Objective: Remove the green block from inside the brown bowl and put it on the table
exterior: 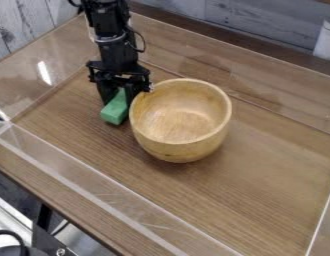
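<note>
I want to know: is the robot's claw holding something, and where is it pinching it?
Yes, the gripper pinches the green block by its upper end.

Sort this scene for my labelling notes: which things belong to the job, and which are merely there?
Part of the job:
- small light-green rectangular block, outside the bowl
- round light-tan wooden bowl
- brown wood-grain table
- black gripper, shut on the block

Merely there:
- low clear acrylic walls edging the table

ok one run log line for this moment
fingers: shut on green block | green block: outside brown bowl, low at table, left of bowl | bowl: empty | release: not yet
</note>
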### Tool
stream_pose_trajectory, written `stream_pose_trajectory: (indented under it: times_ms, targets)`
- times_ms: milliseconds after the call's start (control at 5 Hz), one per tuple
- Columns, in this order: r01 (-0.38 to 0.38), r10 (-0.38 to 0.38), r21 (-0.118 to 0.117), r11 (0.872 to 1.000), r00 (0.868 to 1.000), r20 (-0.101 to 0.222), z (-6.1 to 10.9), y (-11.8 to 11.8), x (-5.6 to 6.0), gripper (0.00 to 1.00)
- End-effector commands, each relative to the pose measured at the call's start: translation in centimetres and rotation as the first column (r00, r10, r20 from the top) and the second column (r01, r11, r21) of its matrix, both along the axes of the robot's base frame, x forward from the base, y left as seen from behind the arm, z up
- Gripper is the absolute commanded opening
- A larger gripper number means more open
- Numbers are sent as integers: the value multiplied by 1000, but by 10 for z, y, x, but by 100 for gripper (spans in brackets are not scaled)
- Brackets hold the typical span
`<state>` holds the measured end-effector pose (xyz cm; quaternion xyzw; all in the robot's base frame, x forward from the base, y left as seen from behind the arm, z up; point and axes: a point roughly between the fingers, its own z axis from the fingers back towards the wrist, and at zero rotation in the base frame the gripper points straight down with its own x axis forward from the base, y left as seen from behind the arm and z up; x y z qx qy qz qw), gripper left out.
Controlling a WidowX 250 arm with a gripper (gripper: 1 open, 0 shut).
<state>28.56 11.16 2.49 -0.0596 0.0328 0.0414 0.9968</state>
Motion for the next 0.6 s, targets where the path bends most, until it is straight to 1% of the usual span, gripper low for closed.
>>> stream_pose_trajectory:
  times_ms: [0, 400]
  targets:
    - [8, -8, 8, 1000, 1000, 12, 3, 1, 5, 0]
    - [8, -8, 6, 1000, 1000, 7, 3, 1, 7, 0]
